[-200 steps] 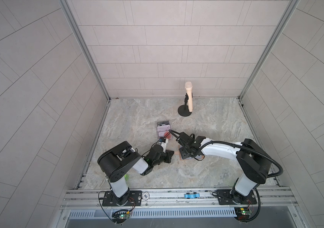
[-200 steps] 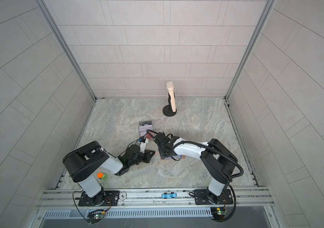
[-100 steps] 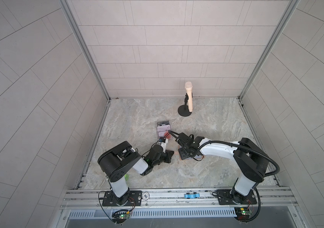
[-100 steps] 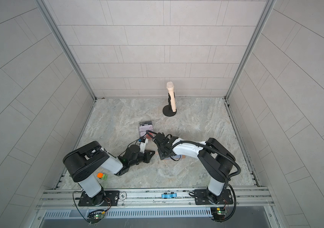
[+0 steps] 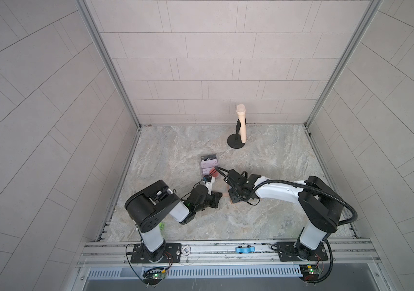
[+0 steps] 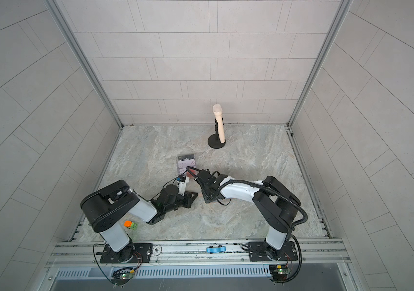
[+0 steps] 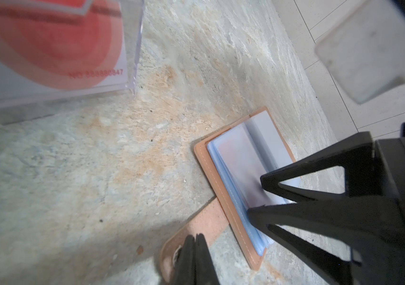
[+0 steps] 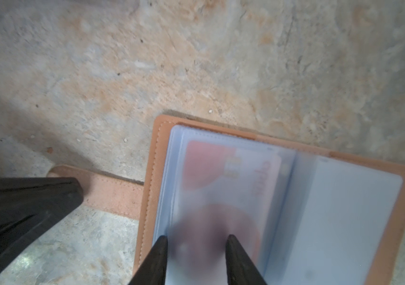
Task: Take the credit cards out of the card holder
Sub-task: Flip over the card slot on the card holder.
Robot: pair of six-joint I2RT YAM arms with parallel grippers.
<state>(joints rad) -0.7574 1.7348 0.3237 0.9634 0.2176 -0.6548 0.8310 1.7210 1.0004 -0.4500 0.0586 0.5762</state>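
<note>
The card holder (image 8: 152, 167) lies open on the worktop (image 8: 196, 61), between your two grippers. Your left gripper (image 7: 194, 238) has its jaws shut tight. The tips rest on the snap tab (image 8: 112, 192), which sticks out flat from the side of the holder. Your right gripper (image 8: 196, 240) is over the clear sleeves (image 8: 344, 209). Its jaws stand a little apart, with one tip on each side of a blurry sleeve. They are not pinching anything that you can see. A card with red shapes (image 8: 208, 167) sits inside a sleeve, just ahead of those tips. Near the holder, farther from the robot, is a clear box (image 7: 136, 44). In it lie the dark Vip card (image 5: 209, 159), a pale pink card (image 5: 208, 165) and a card with red circles (image 7: 48, 49). A microphone (image 5: 241, 123) stands upright on its stand at the back of the worktop.
</note>
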